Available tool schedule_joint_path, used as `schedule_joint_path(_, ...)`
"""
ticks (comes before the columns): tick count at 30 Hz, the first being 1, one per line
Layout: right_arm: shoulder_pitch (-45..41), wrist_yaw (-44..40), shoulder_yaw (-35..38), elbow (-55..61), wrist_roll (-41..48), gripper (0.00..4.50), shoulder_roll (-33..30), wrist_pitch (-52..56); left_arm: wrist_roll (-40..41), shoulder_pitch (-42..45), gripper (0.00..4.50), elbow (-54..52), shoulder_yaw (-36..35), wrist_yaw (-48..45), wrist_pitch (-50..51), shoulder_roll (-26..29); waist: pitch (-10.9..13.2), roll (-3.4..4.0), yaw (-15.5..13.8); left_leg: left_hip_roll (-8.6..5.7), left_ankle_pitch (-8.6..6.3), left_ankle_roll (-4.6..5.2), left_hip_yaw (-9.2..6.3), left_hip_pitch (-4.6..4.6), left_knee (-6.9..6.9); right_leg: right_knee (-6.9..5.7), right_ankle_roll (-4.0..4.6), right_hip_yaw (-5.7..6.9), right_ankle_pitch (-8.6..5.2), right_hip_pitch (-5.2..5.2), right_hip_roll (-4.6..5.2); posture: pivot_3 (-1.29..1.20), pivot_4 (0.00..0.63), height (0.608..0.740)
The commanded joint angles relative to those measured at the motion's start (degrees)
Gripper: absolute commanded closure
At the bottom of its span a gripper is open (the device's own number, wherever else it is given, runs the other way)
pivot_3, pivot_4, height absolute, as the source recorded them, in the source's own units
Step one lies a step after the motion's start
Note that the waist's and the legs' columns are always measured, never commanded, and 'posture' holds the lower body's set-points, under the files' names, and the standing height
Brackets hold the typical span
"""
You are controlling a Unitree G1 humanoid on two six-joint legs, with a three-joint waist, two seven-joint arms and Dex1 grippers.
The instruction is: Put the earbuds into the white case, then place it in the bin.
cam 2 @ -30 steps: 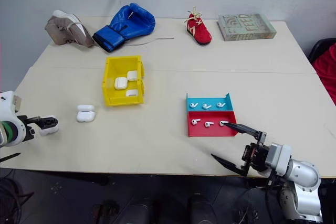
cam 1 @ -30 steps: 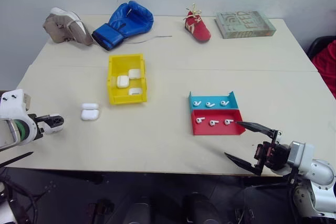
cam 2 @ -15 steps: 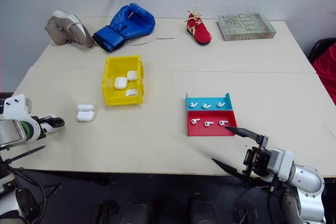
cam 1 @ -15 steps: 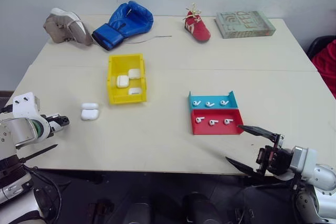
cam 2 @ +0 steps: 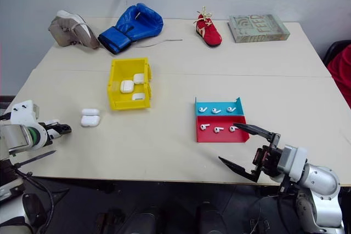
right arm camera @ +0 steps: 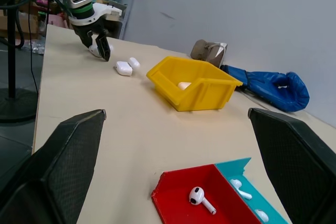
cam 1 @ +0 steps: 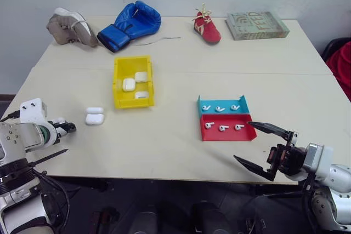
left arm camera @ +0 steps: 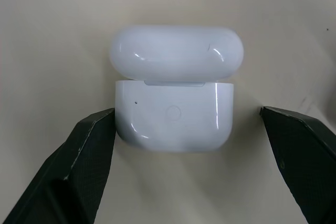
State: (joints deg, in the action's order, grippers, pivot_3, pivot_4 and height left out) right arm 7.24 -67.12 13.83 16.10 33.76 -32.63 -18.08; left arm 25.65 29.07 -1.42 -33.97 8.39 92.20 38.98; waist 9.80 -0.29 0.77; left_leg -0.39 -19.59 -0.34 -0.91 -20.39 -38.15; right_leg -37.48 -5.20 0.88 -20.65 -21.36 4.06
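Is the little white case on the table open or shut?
Open: the white case has its lid flipped back.

Both arms are white and silver with black cables. The left gripper [cam 1: 55, 139] and right gripper [cam 1: 258, 146] have thin, pointed black fingers. The left wrist wears what looks like a green ring.

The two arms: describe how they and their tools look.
Both arms are white and silver-grey with rounded housings. The left tool sits past a green ring on a white wrist, black cables hanging below. The right tool has two long, black, pointed fingers on a dark block with red details.
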Motion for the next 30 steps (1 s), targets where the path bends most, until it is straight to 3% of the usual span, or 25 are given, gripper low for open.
schedule_joint_path(1, -0.47, 2.35, -0.27, 3.99, -0.37, 0.02, -0.88, 1.49, -2.76, 0.45, 0.00, 0.87, 1.14, -1.68, -1.18, 0.33, 0.00, 0.00, -0.20, 0.00, 0.00, 0.00, 0.00, 0.00, 0.00, 0.00, 0.00, 0.00, 0.00, 0.00, 0.00, 0.00, 0.150, 0.740)
schedule_joint_path(16, 0.33, 4.55, -0.72, 6.18, -1.30, 0.02, -0.62, 2.98, -8.14, 1.78, 0.00, 3.38, 4.20, -6.52, -3.34, 0.75, 0.00, 0.00, -0.72, 0.00, 0.04, -0.03, 0.00, 0.00, 0.00, -0.06, 0.00, 0.00, 0.00, -0.03, 0.00, 0.00, 0.150, 0.740)
schedule_joint_path(19, 1.07, 3.27, -0.08, 4.48, -1.14, 0.00, -0.41, 1.43, -9.17, 1.02, 0.55, 2.65, 4.19, -6.78, -3.37, 0.70, 0.00, 0.00, -0.68, 0.00, 0.04, -0.03, 0.00, 0.00, 0.00, -0.06, 0.00, 0.01, 0.00, -0.02, 0.00, 0.00, 0.150, 0.740)
schedule_joint_path(23, 1.59, 2.16, 0.26, 3.02, -1.06, 0.00, -0.34, -0.15, -9.28, -0.05, 1.70, 0.12, 3.16, -7.83, -1.17, 1.09, 0.00, 0.00, -0.40, 0.02, 0.04, -0.03, 0.04, 0.00, 0.01, -0.06, 0.00, -0.01, 0.00, -0.04, -0.02, 0.00, 0.150, 0.740)
schedule_joint_path(30, 1.86, 2.58, 0.80, 2.87, -1.35, 0.00, -0.90, -0.58, -3.51, -7.97, 1.70, -9.95, -4.64, -20.18, -3.54, 7.86, 0.05, -0.09, 0.48, 0.06, 0.04, -0.04, 0.03, -0.04, 0.11, -0.04, 0.02, -0.03, -0.01, -0.13, -0.04, 0.00, 0.150, 0.740)
